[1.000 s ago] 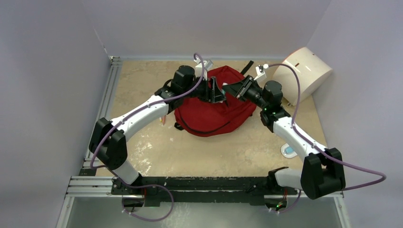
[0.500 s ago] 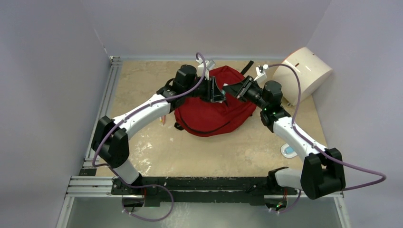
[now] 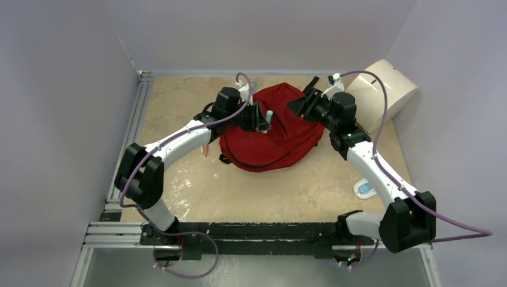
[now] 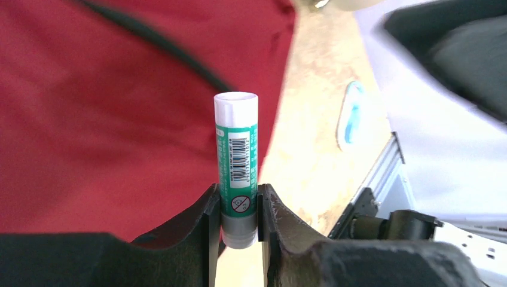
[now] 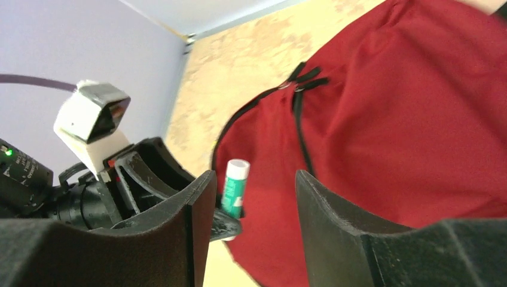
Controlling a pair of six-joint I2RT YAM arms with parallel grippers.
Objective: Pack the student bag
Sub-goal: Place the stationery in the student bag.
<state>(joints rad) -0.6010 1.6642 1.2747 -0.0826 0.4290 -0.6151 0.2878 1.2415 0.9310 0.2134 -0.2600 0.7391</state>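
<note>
Student bag (image 3: 270, 143), dark red, lies on the tabletop (image 3: 269, 191). Left gripper (image 4: 239, 206) clamps a green-and-white tube (image 4: 237, 149) above it. Right gripper (image 5: 253, 182), spread wide and empty, hovers at its 2 o'clock.

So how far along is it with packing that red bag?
Done: nothing I can confirm; the student bag shows no contents. In hand: the left gripper clamps a green tube over it; the right gripper is open, empty. Left: putting the tube in, plus a blue-white item lying outside.
</note>
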